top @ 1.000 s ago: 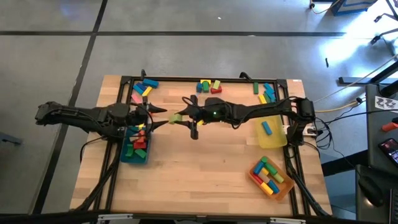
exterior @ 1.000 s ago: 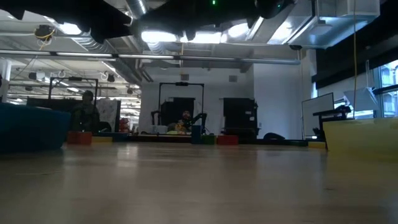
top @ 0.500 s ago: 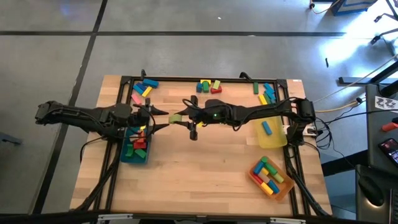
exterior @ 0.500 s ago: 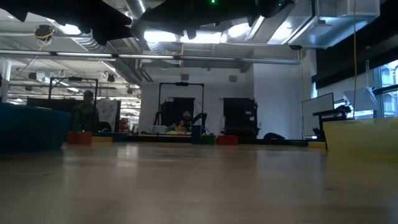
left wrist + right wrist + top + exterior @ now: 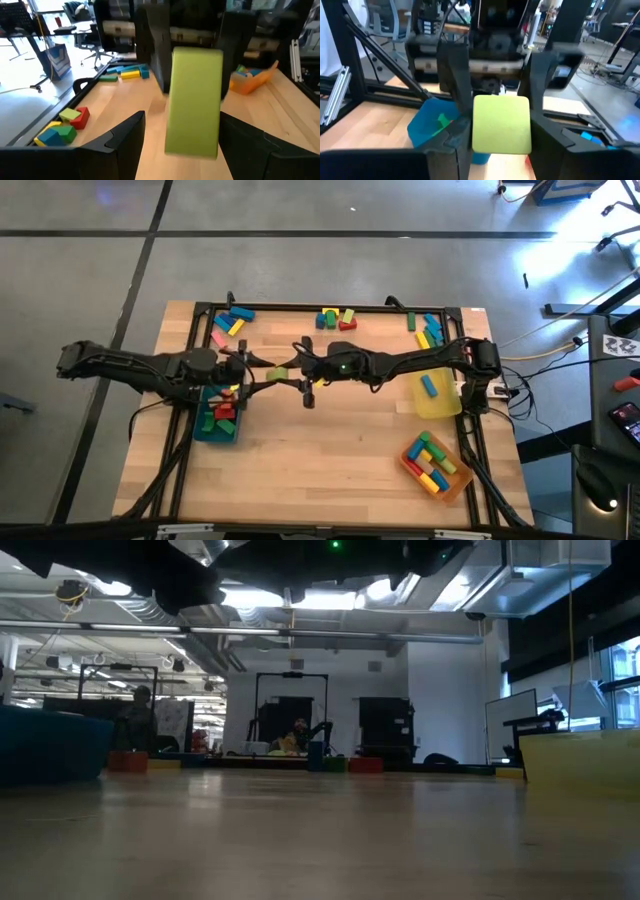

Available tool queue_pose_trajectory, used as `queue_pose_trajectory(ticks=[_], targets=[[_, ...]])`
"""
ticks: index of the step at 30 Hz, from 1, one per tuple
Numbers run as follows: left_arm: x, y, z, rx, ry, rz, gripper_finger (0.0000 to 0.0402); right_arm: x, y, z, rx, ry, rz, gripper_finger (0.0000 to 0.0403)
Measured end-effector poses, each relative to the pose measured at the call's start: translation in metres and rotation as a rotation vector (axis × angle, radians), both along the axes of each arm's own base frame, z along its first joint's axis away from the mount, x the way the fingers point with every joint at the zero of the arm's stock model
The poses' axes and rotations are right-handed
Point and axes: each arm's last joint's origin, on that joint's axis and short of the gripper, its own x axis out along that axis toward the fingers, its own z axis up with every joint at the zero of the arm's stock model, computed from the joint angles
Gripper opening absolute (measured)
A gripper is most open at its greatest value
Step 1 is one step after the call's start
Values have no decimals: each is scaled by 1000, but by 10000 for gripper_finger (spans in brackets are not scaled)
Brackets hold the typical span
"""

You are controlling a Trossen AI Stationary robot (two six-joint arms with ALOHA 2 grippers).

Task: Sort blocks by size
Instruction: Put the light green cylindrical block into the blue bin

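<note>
Above the table's middle, your two grippers meet for a handover.
Right gripper (image 5: pixel 290 369) clasps the green block (image 5: pixel 277 371); left gripper (image 5: pixel 256 368) spreads wide to receive it.

Both arms are dark, slim and jointed, with black cables trailing along them. A small green light glows on the right arm (image 5: pixel 345 364). Each end effector has two flat black fingers (image 5: pixel 117 145).

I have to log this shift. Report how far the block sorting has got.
Done: blocks already lie in the teal tray, yellow tray and orange tray. In hand: a green block sits mid-air between the two end effectors over the table middle; the right end effector grips it, the left end effector is open around it, a handover. Left: three loose clusters along the far edge.
</note>
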Motion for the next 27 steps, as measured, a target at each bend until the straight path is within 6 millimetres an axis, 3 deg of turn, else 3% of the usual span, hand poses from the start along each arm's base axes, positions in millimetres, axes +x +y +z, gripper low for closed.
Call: queue_pose_trajectory(ticks=[9, 18, 27], targets=[[4, 0, -3, 56, 23, -11, 213, 0, 0, 0, -4, 5, 1, 147], [4, -1, -2, 90, 16, -23, 122, 0, 0, 0, 24, 10, 3, 168], [0, -1, -2, 72, 28, -19, 125, -6, 3, -1, 41, 100, 11, 252]])
